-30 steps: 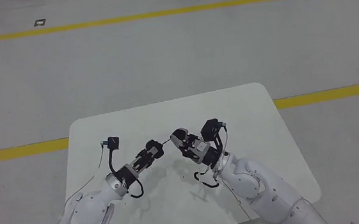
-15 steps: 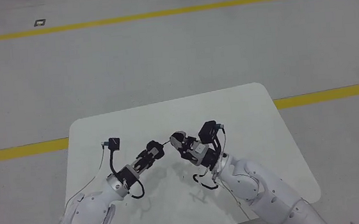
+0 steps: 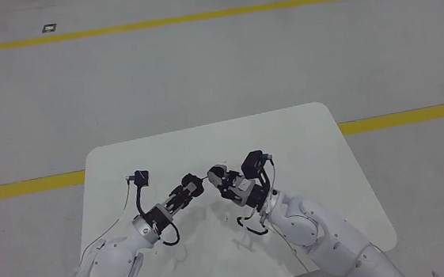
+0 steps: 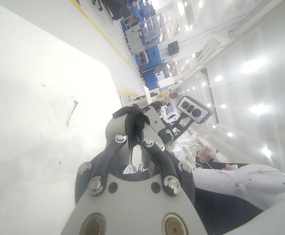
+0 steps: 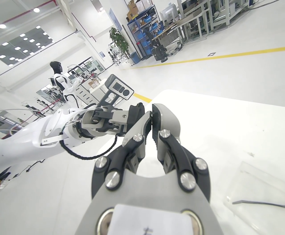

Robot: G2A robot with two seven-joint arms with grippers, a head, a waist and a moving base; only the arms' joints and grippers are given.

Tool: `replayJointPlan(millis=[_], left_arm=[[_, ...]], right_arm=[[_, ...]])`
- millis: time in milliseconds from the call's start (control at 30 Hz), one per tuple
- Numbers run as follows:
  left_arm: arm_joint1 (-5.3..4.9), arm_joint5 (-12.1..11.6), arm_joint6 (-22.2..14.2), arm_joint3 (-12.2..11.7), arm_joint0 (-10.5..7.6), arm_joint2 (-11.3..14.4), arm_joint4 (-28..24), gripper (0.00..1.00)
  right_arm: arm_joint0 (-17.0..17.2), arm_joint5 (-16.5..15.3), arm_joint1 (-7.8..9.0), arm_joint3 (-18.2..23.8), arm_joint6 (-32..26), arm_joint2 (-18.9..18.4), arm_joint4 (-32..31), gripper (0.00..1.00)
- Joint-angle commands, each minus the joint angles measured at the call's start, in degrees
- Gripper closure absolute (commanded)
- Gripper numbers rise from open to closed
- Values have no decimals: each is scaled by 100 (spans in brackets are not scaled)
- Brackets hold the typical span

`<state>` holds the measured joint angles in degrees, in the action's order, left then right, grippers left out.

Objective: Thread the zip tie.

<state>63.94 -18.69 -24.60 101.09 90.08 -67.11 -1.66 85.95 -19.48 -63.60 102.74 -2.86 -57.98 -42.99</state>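
left gripper (image 3: 192, 185): over the table (image 3: 309, 135) middle, a little toward the table's left edge. Fingers are pressed together at the tips and point at the other arm.
right gripper (image 3: 214, 176): also over the table middle, tip to tip with the left gripper and barely apart from it. Fingers are squeezed together, and the black pad faces meet in the right wrist view.
zip tie (image 3: 203, 180): likely the thin dark sliver bridging the two sets of fingertips above the table middle, pinched at both ends; too fine to confirm.
height: both grippers are held clear of the table top.
clear tray (image 5: 262, 178): flat on the table, near the right gripper and not touching it.
black strip (image 5: 256, 202): lies flat and straight inside the clear tray on the table, with neither gripper on it.
table: white with rounded corners; both arms come in over its near edge.
yellow floor lines (image 3: 195, 17): one well past the table's far edge, another showing on the floor at either side of the table.
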Motion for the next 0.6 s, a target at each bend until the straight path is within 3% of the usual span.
replayJointPlan(millis=[0, 33, 67, 333, 467, 567], left_arm=[[-4, -2, 4, -3, -3, 0, -13, 100], [-6, -2, 9, -2, -4, -3, -14, 100], [-9, -4, 18, 2, -4, -9, -12, 100], [-15, 122, 181, 100, 34, -31, -151, 100], [-1, 187, 129, 118, 47, 26, -596, 100], [16, 256, -2, 152, 59, 99, -1145, 100]], right_arm=[[-17, 0, -1, -17, -1, 16, 14, 100], [-20, 0, -1, -26, -2, 17, 22, 59], [-21, 0, -1, -35, -3, 10, 29, 0], [277, 0, 80, 133, 282, -304, -152, 0], [557, 0, 190, 196, 675, -457, -685, 0], [685, 0, 267, 186, 1035, -589, -1469, 0]])
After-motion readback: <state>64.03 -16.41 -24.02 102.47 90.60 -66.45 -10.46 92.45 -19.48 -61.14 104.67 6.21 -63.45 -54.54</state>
